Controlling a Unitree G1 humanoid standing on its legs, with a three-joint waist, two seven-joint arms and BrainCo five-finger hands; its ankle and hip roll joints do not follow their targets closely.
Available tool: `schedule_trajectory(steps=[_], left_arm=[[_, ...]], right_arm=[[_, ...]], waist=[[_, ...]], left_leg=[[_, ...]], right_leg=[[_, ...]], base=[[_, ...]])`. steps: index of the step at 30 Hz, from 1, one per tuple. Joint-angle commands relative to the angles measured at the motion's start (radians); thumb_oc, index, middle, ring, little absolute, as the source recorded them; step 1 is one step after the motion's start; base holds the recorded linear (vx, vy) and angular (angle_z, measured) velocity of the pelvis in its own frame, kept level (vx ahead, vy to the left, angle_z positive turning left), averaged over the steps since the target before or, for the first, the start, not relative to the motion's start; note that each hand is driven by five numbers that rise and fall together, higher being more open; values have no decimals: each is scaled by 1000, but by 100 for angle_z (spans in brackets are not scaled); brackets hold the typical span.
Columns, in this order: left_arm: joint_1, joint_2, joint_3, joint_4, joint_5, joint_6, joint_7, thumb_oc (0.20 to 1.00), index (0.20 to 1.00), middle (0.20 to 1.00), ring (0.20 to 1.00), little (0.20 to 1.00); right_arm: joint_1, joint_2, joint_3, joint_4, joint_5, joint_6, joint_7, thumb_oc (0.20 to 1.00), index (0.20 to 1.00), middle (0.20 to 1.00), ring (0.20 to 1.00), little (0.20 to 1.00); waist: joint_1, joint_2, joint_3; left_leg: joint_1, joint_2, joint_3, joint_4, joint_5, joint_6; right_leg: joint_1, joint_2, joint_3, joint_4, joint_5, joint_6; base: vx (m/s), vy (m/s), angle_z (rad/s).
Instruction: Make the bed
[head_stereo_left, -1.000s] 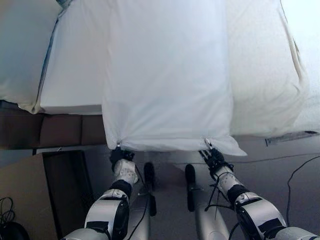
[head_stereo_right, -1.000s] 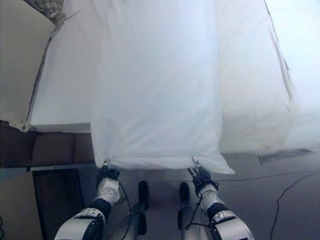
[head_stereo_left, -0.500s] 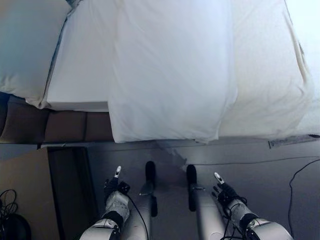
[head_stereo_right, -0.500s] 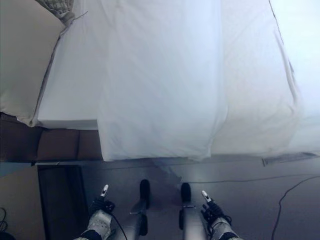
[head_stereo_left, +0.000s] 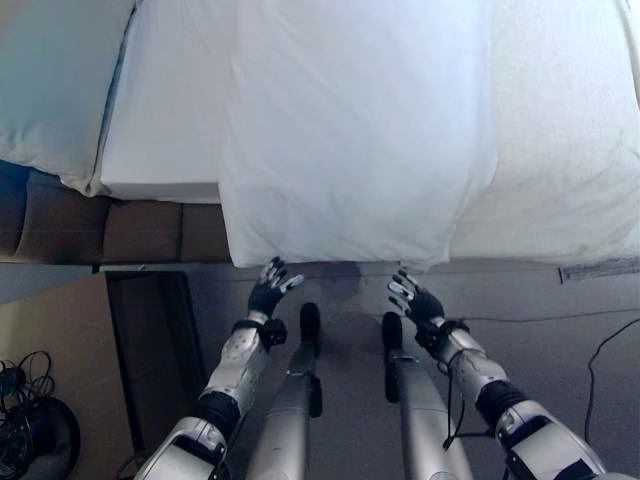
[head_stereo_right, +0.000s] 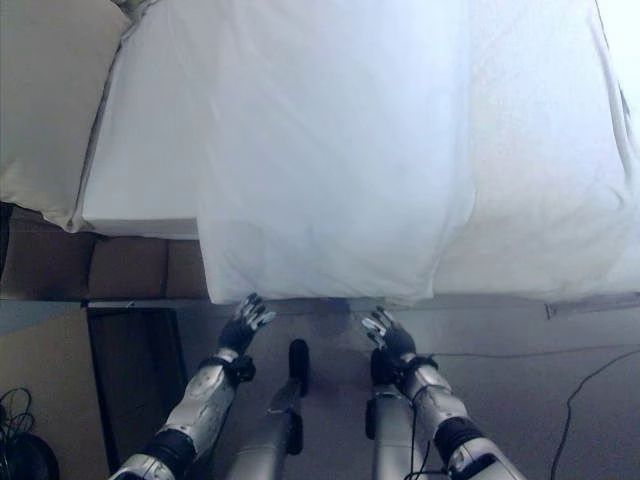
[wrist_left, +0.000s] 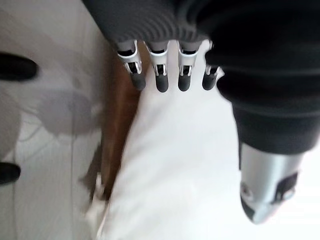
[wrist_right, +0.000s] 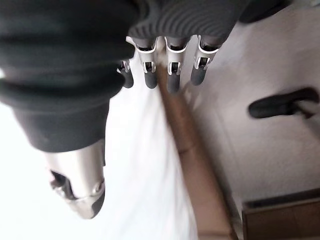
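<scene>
A white duvet (head_stereo_left: 350, 130) lies along the middle of the bed, its near hem hanging over the bed's front edge. My left hand (head_stereo_left: 266, 296) is just below the hem's left corner, fingers spread and straight, holding nothing. My right hand (head_stereo_left: 416, 302) is open the same way under the right corner. In the left wrist view the fingers (wrist_left: 158, 76) point straight over the white cloth (wrist_left: 170, 175). The right wrist view has straight fingers (wrist_right: 171, 71) above the cloth (wrist_right: 145, 165) and the bed's brown side (wrist_right: 186, 145).
A pillow (head_stereo_left: 45, 90) lies at the bed's upper left on the white sheet (head_stereo_left: 160, 120). A second white cover (head_stereo_left: 570, 150) lies to the right. Under the mattress is the brown bed base (head_stereo_left: 100, 230). A dark low cabinet (head_stereo_left: 145, 340) stands on the floor at the left.
A second ago both hands held the duvet's near corners. They let go and dropped low, and the hem fell onto the bed edge. Now both hands are up near the hem, open.
</scene>
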Motion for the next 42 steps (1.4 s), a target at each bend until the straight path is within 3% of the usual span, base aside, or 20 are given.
schedule_trajectory(steps=[1, 7, 13, 18, 23, 33, 42], left_arm=[[-156, 20, -29, 6, -73, 17, -116, 1000, 1000, 1000, 1000, 1000], [-338, 73, -82, 83, -38, 26, -162, 1000, 1000, 1000, 1000, 1000], [-464, 112, -97, 148, -46, 25, -170, 1000, 1000, 1000, 1000, 1000], [-620, 163, -103, 263, -42, 10, -111, 1000, 1000, 1000, 1000, 1000], [-726, 208, -84, 377, -17, 6, 8, 1000, 1000, 1000, 1000, 1000], [-822, 328, -47, 454, -13, -10, 133, 1000, 1000, 1000, 1000, 1000], [-778, 483, 30, 477, 25, -22, 283, 1000, 1000, 1000, 1000, 1000]], right_arm=[[-128, -8, 38, -47, -19, -15, 64, 1000, 1000, 1000, 1000, 1000], [-281, -29, 60, -15, 1, -11, 74, 1000, 1000, 1000, 1000, 1000], [-415, -26, 58, 47, 96, 2, 79, 1000, 1000, 1000, 1000, 1000], [-564, -31, 33, 153, 212, -13, 40, 1000, 1000, 1000, 1000, 1000], [-666, -55, 11, 221, 235, -33, -35, 1000, 1000, 1000, 1000, 1000], [-784, -162, -3, 325, 242, -53, -124, 1000, 1000, 1000, 1000, 1000], [-774, -369, -71, 415, 199, -68, -255, 1000, 1000, 1000, 1000, 1000]], waist=[[-17, -32, 23], [-31, -42, 19], [-31, -43, 8], [-33, -47, 23], [-40, -54, 18], [-41, -54, 11], [-25, -30, 26]], left_leg=[[-80, -40, 35, 165, -130, 13], [-267, -22, 35, 378, -184, 8], [-399, -6, 50, 517, -231, 12], [-475, -7, 60, 626, -272, 13], [-500, -12, 62, 639, -274, 13], [-494, -15, 56, 599, -266, 10], [-440, -20, 34, 467, -206, -12]], right_leg=[[6, 0, -1, -162, 118, 55], [-185, -1, -11, 55, 65, 43], [-317, -12, -7, 180, 30, 41], [-388, -12, 0, 272, -4, 35], [-408, -10, -2, 287, -13, 33], [-394, -13, -14, 242, -13, 34], [-337, -20, -37, 154, 6, 42]], base=[[-120, -22, 2], [-91, -30, 13], [-21, 19, -2], [3, 34, -6], [0, 0, 0], [0, 0, 0], [-3, -44, 5]])
